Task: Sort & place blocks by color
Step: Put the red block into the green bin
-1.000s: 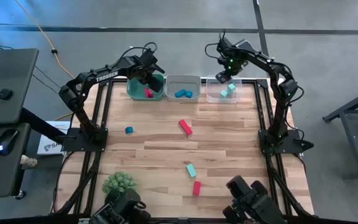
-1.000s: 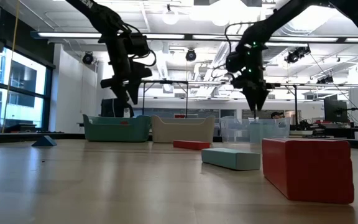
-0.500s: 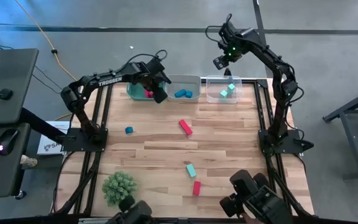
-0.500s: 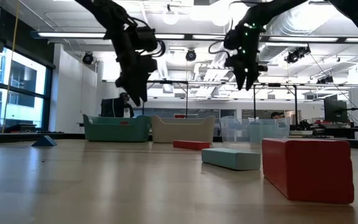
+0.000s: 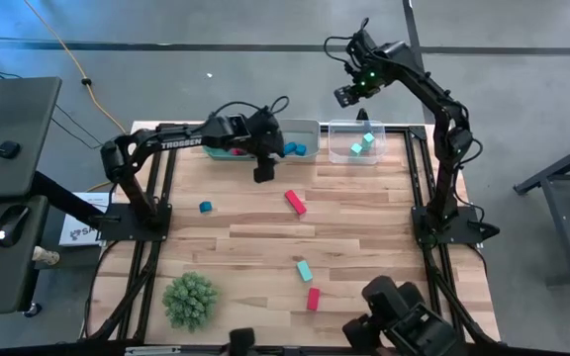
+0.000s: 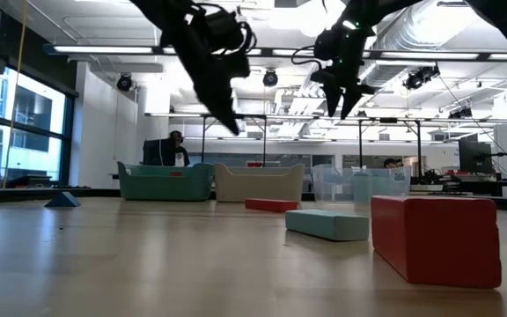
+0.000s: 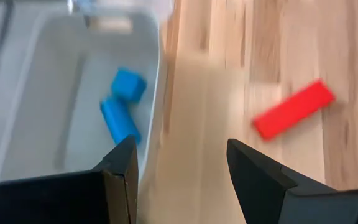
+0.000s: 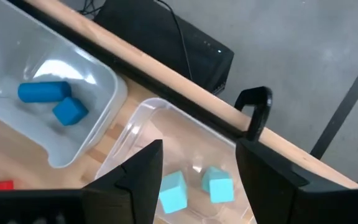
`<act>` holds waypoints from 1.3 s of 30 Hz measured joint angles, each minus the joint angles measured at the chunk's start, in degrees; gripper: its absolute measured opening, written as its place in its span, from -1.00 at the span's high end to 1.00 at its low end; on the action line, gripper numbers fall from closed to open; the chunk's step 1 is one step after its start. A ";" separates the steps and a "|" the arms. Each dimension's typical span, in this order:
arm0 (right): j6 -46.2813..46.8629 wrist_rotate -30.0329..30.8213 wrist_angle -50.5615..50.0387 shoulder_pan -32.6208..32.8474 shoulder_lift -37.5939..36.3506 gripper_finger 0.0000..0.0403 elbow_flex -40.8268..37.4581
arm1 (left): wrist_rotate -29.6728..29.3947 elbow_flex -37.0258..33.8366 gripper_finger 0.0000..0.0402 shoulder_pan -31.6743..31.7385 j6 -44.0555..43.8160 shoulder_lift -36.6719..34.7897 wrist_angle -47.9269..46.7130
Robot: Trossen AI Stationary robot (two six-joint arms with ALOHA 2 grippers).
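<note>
Pale wooden planks make up the table (image 5: 265, 247), which stands on a grey floor; along its far edge sits a row of three bins; the white middle bin (image 5: 292, 139) serves as landmark, and it holds two blue blocks (image 5: 291, 149). To one side of the white bin stands a teal bin (image 5: 216, 148) with a red block (image 5: 236, 150) in it, largely covered by the left arm; to the other side stands a clear bin (image 5: 354, 141) holding two light teal blocks (image 5: 360, 144).

Just in front of the white bin, toward the near edge of the table, hangs the left gripper (image 5: 263, 170), above the bare wood with its fingers spread and nothing between them; the left wrist view shows the white bin's corner and a red bar (image 7: 293, 109) past those fingers. That red bar (image 5: 295, 202) lies on the table a little nearer than the white bin. Well away from the white bin on the teal bin's side lies a small blue block (image 5: 205, 207); farther toward the near edge lie a light teal block (image 5: 304, 270) and a second red block (image 5: 312, 299), close together.

At the clear bin, the right gripper (image 5: 345, 96) is raised high, jaws apart and empty. A green spiky ball (image 5: 189, 298) rests near the front corner, far from the white bin.
</note>
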 joint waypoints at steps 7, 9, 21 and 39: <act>0.00 0.38 -1.14 2.81 0.00 0.04 0.00 | -0.02 1.67 0.18 -2.60 4.66 0.00 5.96; 0.34 0.38 -1.26 3.50 0.00 0.04 0.00 | 0.00 2.83 0.18 -3.11 6.72 0.00 6.58; 6.33 0.49 -1.20 6.37 0.00 0.04 0.00 | 5.26 6.11 0.18 -3.58 11.82 0.25 6.97; 9.03 1.70 -1.18 12.91 0.00 0.04 0.00 | 11.35 6.13 0.18 -9.80 27.80 10.37 1.41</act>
